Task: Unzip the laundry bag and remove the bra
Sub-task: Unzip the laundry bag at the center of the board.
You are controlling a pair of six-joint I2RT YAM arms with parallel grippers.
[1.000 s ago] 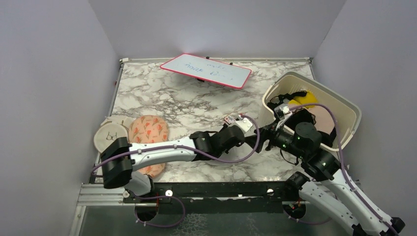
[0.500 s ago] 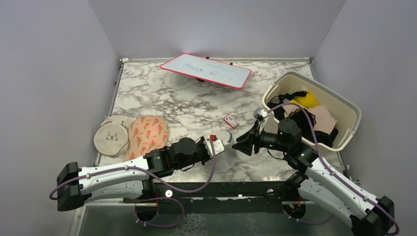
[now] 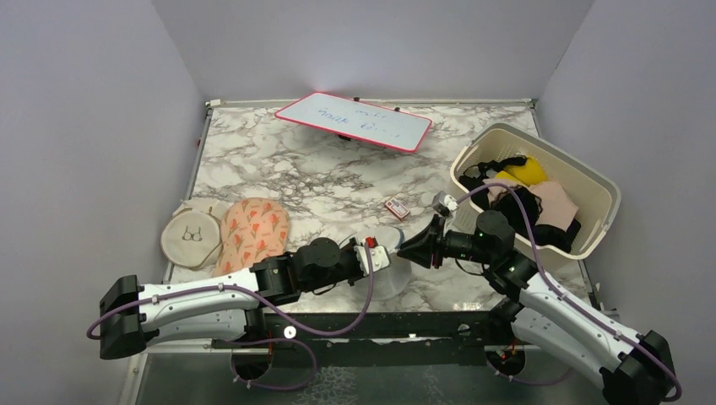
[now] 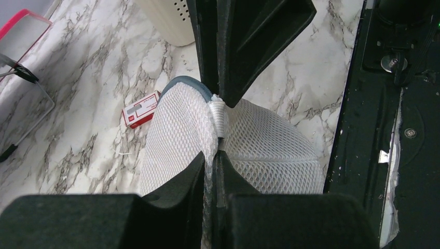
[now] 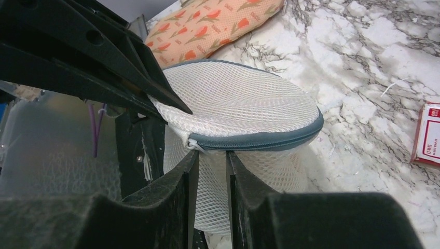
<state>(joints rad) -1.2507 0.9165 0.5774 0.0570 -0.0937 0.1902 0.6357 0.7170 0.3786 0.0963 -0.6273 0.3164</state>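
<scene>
The laundry bag (image 3: 390,274) is a white mesh cylinder standing near the table's front edge, between my two grippers. My left gripper (image 3: 382,254) is shut on a fold of mesh in the bag's top (image 4: 270,150); the pinch shows in the left wrist view (image 4: 210,155). My right gripper (image 3: 405,247) faces it from the right. Its fingers are a narrow gap apart (image 5: 211,153), just under the grey-blue zipper trim (image 5: 259,141), with nothing between them. The white zipper pull (image 5: 193,145) lies at its left fingertip. No mustard bra shows; through the mesh I see only white.
A cream basket (image 3: 591,190) at the right holds black, pink and yellow garments. A red card (image 3: 395,207) lies just behind the bag. An orange patterned pouch (image 3: 253,232) and a beige pouch (image 3: 190,236) lie at the left. A whiteboard (image 3: 355,121) leans at the back.
A second ago both grippers were close by the basket. They have since moved left to the front middle with the bag. In the last half second the right gripper closed in on the bag's rim.
</scene>
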